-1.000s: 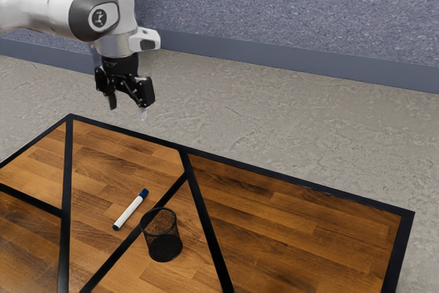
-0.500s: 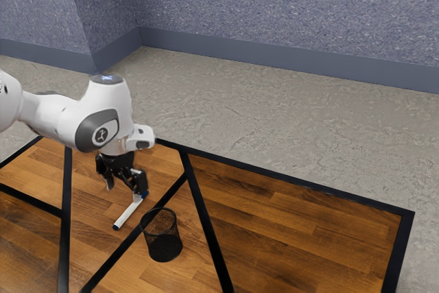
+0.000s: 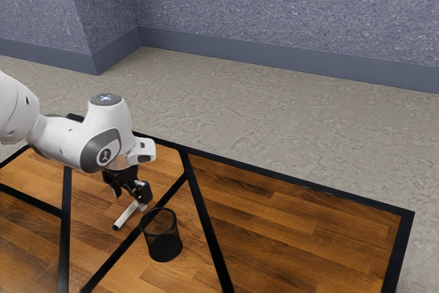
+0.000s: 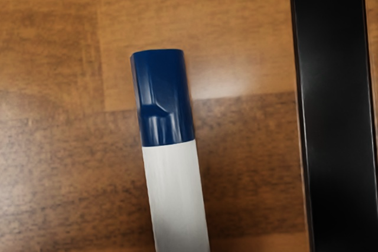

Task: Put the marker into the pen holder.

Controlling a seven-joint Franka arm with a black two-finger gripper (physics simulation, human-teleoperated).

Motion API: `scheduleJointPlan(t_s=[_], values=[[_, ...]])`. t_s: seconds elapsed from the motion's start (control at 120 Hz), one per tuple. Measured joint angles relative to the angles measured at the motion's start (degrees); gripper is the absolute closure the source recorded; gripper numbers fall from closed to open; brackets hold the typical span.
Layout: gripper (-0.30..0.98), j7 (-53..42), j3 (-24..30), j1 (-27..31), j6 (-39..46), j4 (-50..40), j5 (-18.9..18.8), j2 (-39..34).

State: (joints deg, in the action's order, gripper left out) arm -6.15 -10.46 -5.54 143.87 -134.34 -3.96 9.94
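Low over the table, my gripper [image 3: 129, 202] is open, with its fingers apart at the blue-capped end of the marker [image 3: 127, 216]. That end is partly hidden behind one finger in the exterior view; the white body and dark tip slant out toward the view's lower left. In the wrist view the marker [image 4: 175, 196] lies on the wood under my hand, its blue cap and part of its white body in sight. The pen holder [image 3: 163, 239], a black mesh cup, stands upright just beside the marker and gripper, toward the exterior view's right.
The wooden table [image 3: 295, 217] has black dividing strips and a black border. One black strip [image 4: 336, 110] runs beside the marker in the wrist view. Beyond the table are grey floor and a blue-grey wall.
My hand has come down from high above the table to the marker, dropping a little further in the last half second. The marker and pen holder have not visibly moved.
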Motion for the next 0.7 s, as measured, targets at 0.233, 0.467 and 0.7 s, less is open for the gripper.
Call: scheduleJointPlan(t_s=[0.233, 0.467, 0.7], values=[[0.01, -0.9, 0.0, 0.0, 0.8, 1.8, 1.2, 2.6], [0.1, -1.6, 0.0, 0.0, 1.0, 1.9, 1.4, 2.9], [0.24, -2.0, 0.0, 0.0, 1.2, 2.5, 1.4, 3.7]])
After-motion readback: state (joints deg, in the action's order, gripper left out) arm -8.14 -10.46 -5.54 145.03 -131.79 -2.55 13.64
